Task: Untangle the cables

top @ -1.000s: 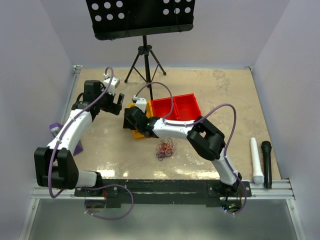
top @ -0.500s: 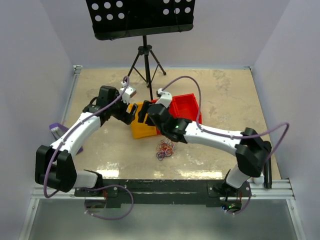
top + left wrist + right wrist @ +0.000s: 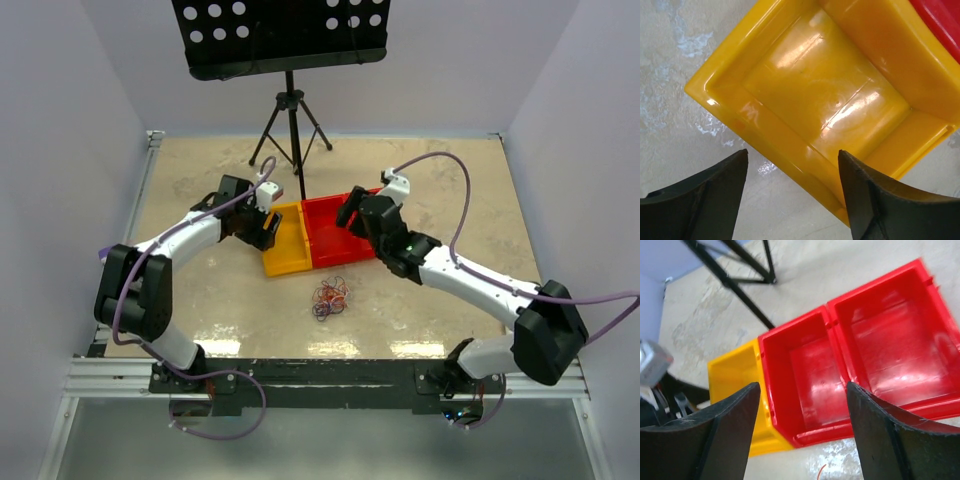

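Over the yellow bin (image 3: 810, 100), left gripper (image 3: 791, 155) gapes wide, empty (right gripper (image 3: 802, 386) likewise, over red bins (image 3: 890, 340)); cables (image 3: 331, 298) lie apart.

cables (image 3: 331, 298) before bins (image 3: 340, 259), tripod (image 3: 290, 122) behind bins

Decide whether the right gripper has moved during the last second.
Yes. The right gripper swung rightward, from left of the tripod to its right, over the red bins.
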Tool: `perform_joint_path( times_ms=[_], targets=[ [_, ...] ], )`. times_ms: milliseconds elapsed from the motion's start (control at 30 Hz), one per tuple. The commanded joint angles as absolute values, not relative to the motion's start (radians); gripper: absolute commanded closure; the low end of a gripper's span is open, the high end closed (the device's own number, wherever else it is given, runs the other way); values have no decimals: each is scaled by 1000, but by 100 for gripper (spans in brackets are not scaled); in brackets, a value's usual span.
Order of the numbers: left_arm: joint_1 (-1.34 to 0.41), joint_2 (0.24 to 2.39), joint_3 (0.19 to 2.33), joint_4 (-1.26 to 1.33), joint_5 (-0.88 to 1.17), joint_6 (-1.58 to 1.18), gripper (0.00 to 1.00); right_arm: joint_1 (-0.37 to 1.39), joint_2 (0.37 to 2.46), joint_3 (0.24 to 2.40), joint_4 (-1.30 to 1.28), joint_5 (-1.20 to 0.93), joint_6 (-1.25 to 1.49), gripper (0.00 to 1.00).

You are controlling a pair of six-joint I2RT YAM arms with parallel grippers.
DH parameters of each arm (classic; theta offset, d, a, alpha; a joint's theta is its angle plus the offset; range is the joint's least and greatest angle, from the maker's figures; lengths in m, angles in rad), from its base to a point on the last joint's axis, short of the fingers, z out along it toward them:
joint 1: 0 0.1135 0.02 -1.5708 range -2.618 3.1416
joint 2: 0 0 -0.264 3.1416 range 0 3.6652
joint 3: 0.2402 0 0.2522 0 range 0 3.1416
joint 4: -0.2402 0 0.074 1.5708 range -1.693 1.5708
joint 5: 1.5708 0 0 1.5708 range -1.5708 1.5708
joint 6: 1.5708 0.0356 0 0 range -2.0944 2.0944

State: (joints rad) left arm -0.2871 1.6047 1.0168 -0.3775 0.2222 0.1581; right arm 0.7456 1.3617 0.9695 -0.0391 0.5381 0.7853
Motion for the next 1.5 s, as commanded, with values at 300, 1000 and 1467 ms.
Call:
perform_joint_path(
  times_ms=[300, 1000, 1467],
  targets=[
    [-293, 1536, 988, -285, 287, 232, 43, 980, 1405, 753, 38, 416, 939, 30],
    [-291, 1444, 1046, -419, 304, 221, 0, 1051, 1401, 736, 109, 393, 931, 73],
    [-299, 1250, 1049, -597, 704, 428, 0, 1081, 1296, 802, 195, 308, 759, 100]
  ],
)
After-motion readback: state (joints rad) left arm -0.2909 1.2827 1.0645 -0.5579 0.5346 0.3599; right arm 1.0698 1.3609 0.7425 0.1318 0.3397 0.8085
